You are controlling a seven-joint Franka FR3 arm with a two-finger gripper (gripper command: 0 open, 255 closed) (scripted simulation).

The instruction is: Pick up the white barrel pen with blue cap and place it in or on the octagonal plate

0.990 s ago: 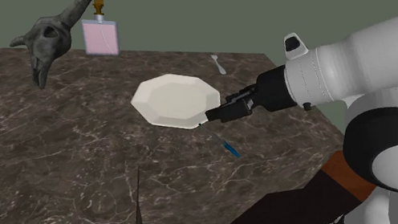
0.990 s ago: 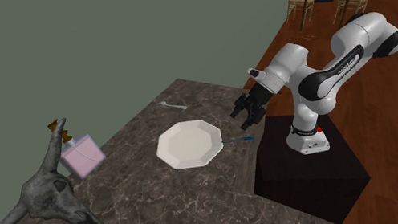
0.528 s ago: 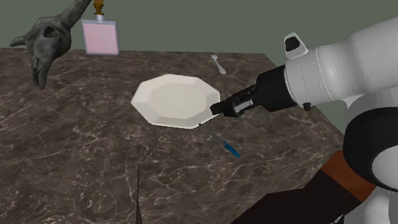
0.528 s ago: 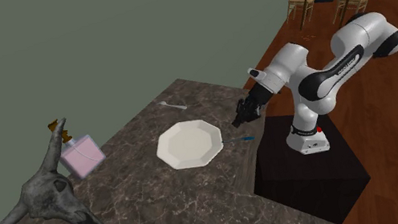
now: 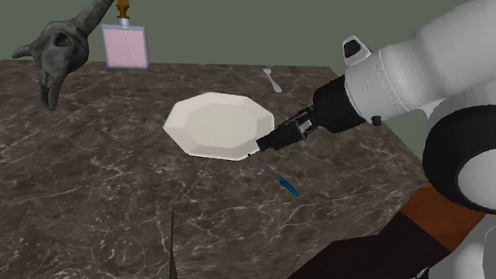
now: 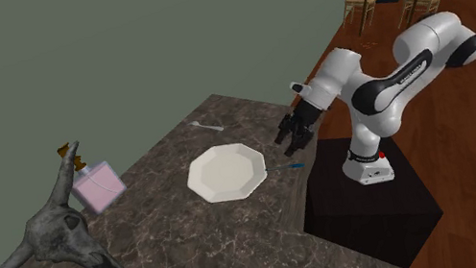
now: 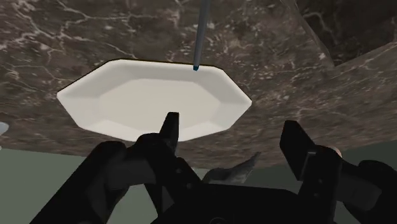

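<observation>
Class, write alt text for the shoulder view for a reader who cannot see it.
A white robot arm's black gripper hovers at the edge of a white octagonal plate on a dark marbled table. A thin blue pen lies untouched near the plate; an animal skull and pink bottle stand farther back.

One plate [image 5: 218,126], one pen [image 5: 286,184], one skull [image 5: 59,50], one bottle [image 5: 125,44], one white utensil [image 5: 271,78].

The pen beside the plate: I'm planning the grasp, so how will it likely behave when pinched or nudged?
The pen looks thin and straight, so probably stiff and light. Lying flat on the smooth marbled counter, it would likely roll or skid if nudged. So slim, it may slip from the open hand unless centred.
</observation>
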